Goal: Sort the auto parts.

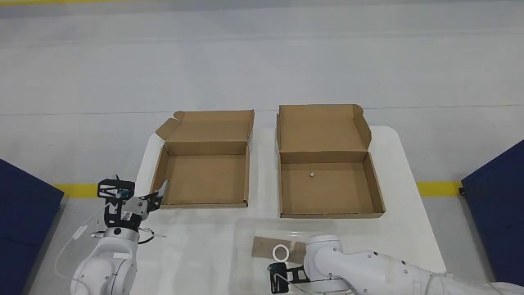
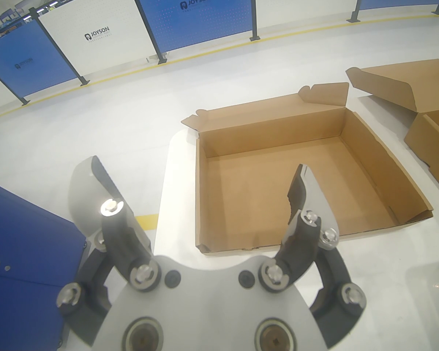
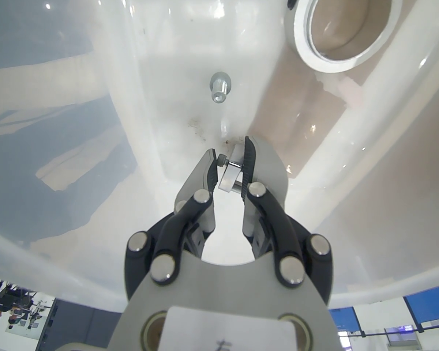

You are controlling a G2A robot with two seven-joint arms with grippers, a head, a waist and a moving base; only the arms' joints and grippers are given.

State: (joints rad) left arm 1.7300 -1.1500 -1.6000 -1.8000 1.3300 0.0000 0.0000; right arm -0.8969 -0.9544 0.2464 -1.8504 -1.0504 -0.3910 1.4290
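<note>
White table [image 1: 405, 205] carries two open cardboard boxes beyond a translucent bin [image 1: 260, 231] at its near edge. Inside the bin, the right gripper [image 3: 229, 150] has its fingers narrowed onto a small metal stud [image 3: 227, 177], pinched across its disc. The grip sits low at the bin floor, presumably because the parts lie loose there. A second bolt [image 3: 219, 91] rests just ahead of it on the bin floor. A large metal ring [image 3: 297, 38] lies farther in, near the bin wall.

Straight beyond the bin stands the stocked box [image 1: 327, 192], which holds one small part [image 1: 312, 174]; it is likely the home for this stud. Off to the bin's left-arm side sits the empty box [image 1: 205, 180]. Beside that box the left gripper [image 2: 197, 168] hangs with fingers spread wide, holding nothing.

The bin's curved walls crowd the right gripper, so a lift should go straight up first. Above the rim the way to the boxes looks open, since their flaps stand only on the far side.
</note>
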